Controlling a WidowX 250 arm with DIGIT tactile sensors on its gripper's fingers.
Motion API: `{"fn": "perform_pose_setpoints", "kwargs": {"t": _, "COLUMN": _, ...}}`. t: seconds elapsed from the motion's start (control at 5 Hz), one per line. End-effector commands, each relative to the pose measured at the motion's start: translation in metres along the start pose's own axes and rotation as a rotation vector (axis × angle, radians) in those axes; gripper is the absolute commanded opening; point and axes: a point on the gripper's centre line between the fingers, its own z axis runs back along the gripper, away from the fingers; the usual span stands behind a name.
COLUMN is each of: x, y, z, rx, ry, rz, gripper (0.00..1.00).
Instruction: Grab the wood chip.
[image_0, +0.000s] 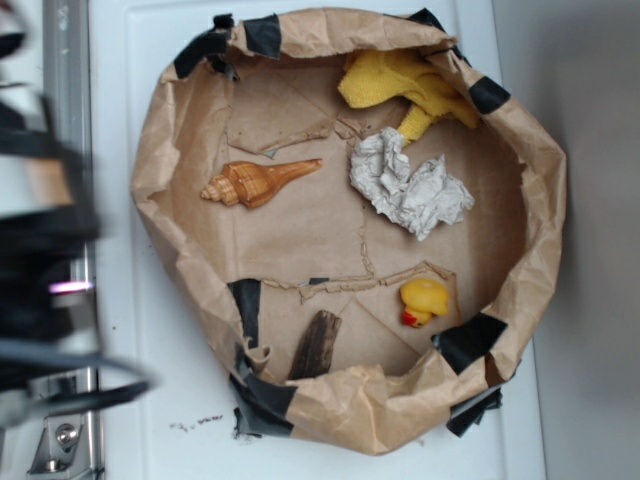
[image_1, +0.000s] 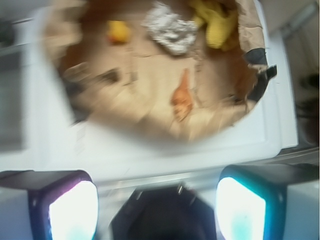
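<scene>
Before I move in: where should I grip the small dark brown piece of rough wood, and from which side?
Grip the dark brown wood chip across its narrow width near its upper end, coming from above. Its lower end lies against the crumpled brown paper wall, which leaves little room there. The gripper is well apart, fingers spread.

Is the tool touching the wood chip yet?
Apart. The wrist view shows the tool open, hanging outside the paper bin, with bare white surface between it and the wood chip.
</scene>
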Motion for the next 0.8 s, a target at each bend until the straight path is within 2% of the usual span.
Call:
{"fn": "perform_pose_setpoints", "kwargs": {"t": 0.0, "x": 0.057, "y": -0.003, "z": -0.047, "rx": -0.117, "ry": 0.018, "rz": 0.219, "gripper": 1.0}}
{"fn": "perform_pose_setpoints", "kwargs": {"t": 0.2, "x": 0.071, "y": -0.007, "z": -0.073, "rx": -0.266, "ry": 0.072, "rz": 0.402, "gripper": 1.0}}
{"fn": "perform_pose_setpoints", "kwargs": {"t": 0.4, "x": 0.08, "y": -0.012, "z": -0.09, "rx": -0.348, "ry": 0.005, "rz": 0.421, "gripper": 1.0}}
{"fn": "perform_pose_setpoints", "kwargs": {"t": 0.6, "x": 0.087, "y": -0.001, "z": -0.097, "rx": -0.345, "ry": 0.04, "rz": 0.48, "gripper": 1.0}}
